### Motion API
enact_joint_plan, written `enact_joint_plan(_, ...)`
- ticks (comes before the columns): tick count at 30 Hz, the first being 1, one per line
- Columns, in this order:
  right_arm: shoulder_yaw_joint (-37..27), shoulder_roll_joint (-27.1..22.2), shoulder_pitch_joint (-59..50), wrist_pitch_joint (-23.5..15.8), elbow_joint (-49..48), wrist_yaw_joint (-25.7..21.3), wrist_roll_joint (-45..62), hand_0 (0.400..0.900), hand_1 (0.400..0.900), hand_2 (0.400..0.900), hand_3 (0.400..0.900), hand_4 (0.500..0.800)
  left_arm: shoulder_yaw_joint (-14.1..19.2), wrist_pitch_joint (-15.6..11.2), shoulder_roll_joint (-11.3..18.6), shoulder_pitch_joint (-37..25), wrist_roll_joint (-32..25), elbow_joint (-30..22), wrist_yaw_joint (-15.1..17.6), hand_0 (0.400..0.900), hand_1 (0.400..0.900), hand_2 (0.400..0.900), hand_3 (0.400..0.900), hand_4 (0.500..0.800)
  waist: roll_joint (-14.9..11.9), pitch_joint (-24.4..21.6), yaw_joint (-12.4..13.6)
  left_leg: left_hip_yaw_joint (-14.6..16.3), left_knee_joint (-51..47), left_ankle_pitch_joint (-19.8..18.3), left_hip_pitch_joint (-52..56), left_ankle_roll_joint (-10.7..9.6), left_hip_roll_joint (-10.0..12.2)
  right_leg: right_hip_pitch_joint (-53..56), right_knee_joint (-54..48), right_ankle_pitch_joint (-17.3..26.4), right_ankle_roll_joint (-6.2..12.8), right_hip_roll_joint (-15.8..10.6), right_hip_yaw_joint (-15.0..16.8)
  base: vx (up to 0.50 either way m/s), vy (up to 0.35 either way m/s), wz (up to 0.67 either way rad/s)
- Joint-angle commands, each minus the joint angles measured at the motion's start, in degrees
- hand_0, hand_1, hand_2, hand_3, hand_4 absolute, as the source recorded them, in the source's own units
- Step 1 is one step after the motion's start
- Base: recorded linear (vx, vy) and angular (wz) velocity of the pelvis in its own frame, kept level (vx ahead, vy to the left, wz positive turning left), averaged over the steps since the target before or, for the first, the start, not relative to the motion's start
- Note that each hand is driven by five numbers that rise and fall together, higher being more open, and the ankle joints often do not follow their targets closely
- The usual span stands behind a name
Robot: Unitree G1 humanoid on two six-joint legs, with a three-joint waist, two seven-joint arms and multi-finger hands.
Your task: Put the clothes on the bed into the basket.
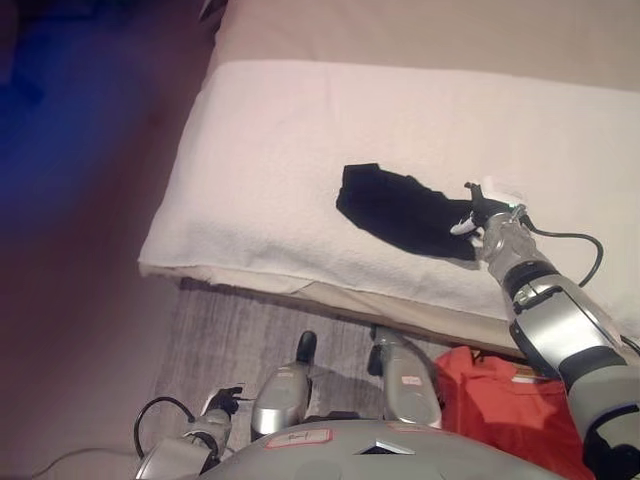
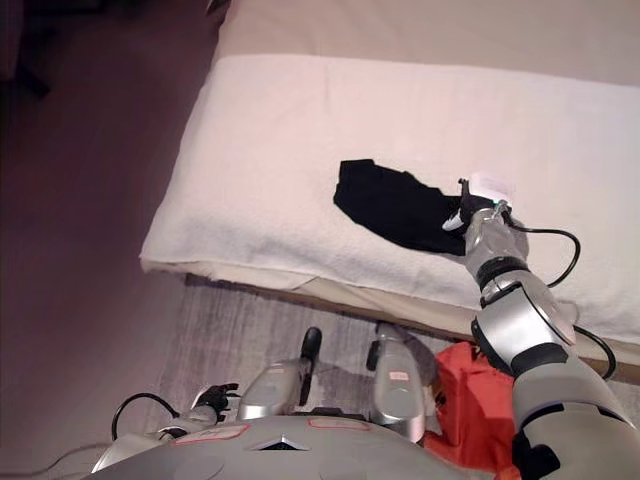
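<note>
A black garment (image 1: pixel 400 208) lies crumpled on the white bed cover (image 1: pixel 300 130), near the front edge of the bed. My right hand (image 1: pixel 478 215) reaches over the bed and sits at the garment's right end, touching it; the dark hand blends with the dark cloth there. My left hand (image 1: pixel 222 402) hangs low at the bottom left, above the floor, relaxed and empty. An orange-red thing (image 1: pixel 500 400), either cloth or a basket, lies on the floor below the bed edge at the bottom right, partly hidden by my right arm.
The bed's front edge (image 1: pixel 330 290) runs across the middle of the view, with a grey rug (image 1: pixel 230 340) on the floor below it. Dark floor (image 1: pixel 70 250) lies to the left of the bed.
</note>
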Motion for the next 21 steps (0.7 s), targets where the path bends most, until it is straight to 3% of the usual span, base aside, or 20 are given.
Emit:
enact_joint_plan(1, 3.73, -3.56, -12.9, 0.64, 3.71, -1.84, -1.05, 0.9, 0.9, 0.9, 0.9, 0.8, -1.79, 0.77, 3.83, -0.67, -2.34, 1.16, 1.2, 0.9, 0.9, 0.9, 0.9, 0.8, 0.43, 3.47, 1.88, 0.25, -5.42, 7.24, 1.18, -0.74, -0.76, -2.43, 7.68, 0.57, 2.72, -3.95, 3.68, -0.03, -0.019, 0.27)
enact_joint_plan(11, 4.67, -6.82, -18.1, 0.33, 5.04, -1.77, -0.15, 0.9, 0.9, 0.9, 0.9, 0.8, -3.59, 0.02, 4.39, 0.41, -4.4, -1.16, -0.27, 0.9, 0.9, 0.9, 0.9, 0.8, 2.71, 8.78, 5.25, -3.22, -5.42, 9.89, -5.2, -1.8, -1.4, -6.46, 8.66, 0.86, 2.87, -5.62, 0.22, -0.04, -0.012, 0.22)
enact_joint_plan(21, 7.84, -13.27, -26.85, -0.13, 5.04, -1.91, 0.81, 0.9, 0.9, 0.9, 0.9, 0.8, -4.25, -0.34, 5.19, 1.7, -6.28, -3.5, -1.92, 0.9, 0.9, 0.9, 0.9, 0.8, 5.76, 13.38, 7.83, -4.93, -5.31, 12.28, -11.33, -2.72, -1.11, -13.74, 12.83, -0.19, 2.67, -7.28, -0.73, -0.06, -0.009, 0.15)
